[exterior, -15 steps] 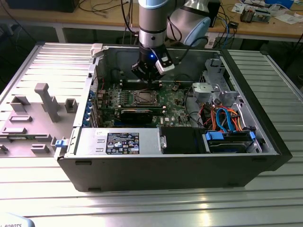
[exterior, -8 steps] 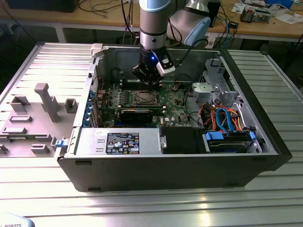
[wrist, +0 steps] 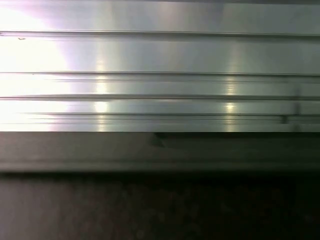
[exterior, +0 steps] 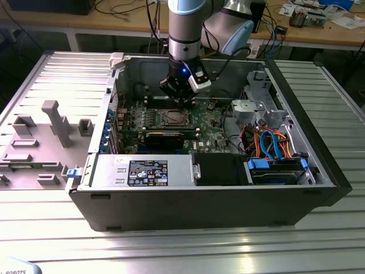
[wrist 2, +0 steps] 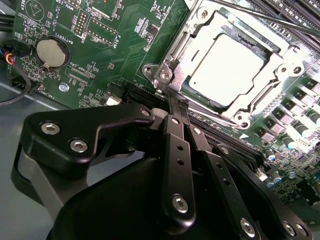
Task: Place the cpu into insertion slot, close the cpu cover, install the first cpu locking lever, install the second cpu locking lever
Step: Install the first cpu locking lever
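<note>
The cpu [wrist 2: 227, 70] lies flat in the insertion slot [exterior: 173, 118] on the green board, its pale metal top showing through the window of the cpu cover [wrist 2: 197, 37], which is down over it. A thin wire locking lever [wrist 2: 260, 16] runs along one side of the socket and another [wrist 2: 215, 119] along the opposite side. My gripper [wrist 2: 174, 96] is shut with nothing held, its fingertips close to the socket's corner bracket [wrist 2: 162, 75]. In the exterior view the gripper [exterior: 183, 101] hangs just behind the socket, inside the open computer case.
A black card [exterior: 165, 137] sits in front of the socket, with a labelled power supply [exterior: 142, 171] nearer the case front. Drive bays with blue and orange cables [exterior: 274, 148] fill the exterior view's right. A coin battery [wrist 2: 52, 53] is on the board. A grey fixture tray [exterior: 45, 131] lies outside.
</note>
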### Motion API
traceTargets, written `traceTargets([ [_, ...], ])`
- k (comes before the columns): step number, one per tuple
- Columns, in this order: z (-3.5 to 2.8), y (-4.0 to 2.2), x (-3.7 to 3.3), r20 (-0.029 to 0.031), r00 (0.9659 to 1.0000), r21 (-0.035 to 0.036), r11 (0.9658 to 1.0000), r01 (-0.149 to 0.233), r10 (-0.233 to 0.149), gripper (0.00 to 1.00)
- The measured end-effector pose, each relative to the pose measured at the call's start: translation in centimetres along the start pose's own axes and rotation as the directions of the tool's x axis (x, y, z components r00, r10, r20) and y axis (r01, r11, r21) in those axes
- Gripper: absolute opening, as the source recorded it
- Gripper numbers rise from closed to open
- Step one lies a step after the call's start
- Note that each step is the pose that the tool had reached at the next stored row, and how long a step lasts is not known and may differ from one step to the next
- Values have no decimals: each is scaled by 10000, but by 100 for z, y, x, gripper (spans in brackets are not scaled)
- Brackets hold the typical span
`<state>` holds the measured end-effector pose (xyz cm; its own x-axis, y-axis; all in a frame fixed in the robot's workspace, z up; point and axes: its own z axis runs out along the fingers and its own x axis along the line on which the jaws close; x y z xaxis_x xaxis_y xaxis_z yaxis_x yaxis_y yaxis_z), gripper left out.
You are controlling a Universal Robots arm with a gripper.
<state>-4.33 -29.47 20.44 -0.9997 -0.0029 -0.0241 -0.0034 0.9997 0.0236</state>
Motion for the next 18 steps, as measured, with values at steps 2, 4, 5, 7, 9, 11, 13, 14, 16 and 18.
traceTargets([
  [2, -4, 0, 0, -1, 10000, 2, 10000, 0, 0, 11],
  [4, -11, 0, 0, -1, 10000, 2, 10000, 0, 0, 11],
  [5, -18, 0, 0, -2, 10000, 2, 10000, 0, 0, 11],
  [7, -20, 1, -1, 0, 10000, 0, 10000, 0, 0, 11],
  [9, -21, 0, -1, -2, 10000, 2, 10000, 0, 0, 11],
  [11, -19, 0, -4, -4, 10000, 4, 10000, 0, 0, 11],
  [13, -14, 0, -8, -3, 10000, 22, 10000, 0, 0, 11],
  [14, -13, 0, -10, -5, 10000, 28, 10000, 1, -1, 11],
  [16, -8, 0, -15, -3, 10000, 38, 10000, 1, -1, 11],
  [18, -4, -1, -16, -8, 10000, 51, 10000, -1, 1, 11],
])
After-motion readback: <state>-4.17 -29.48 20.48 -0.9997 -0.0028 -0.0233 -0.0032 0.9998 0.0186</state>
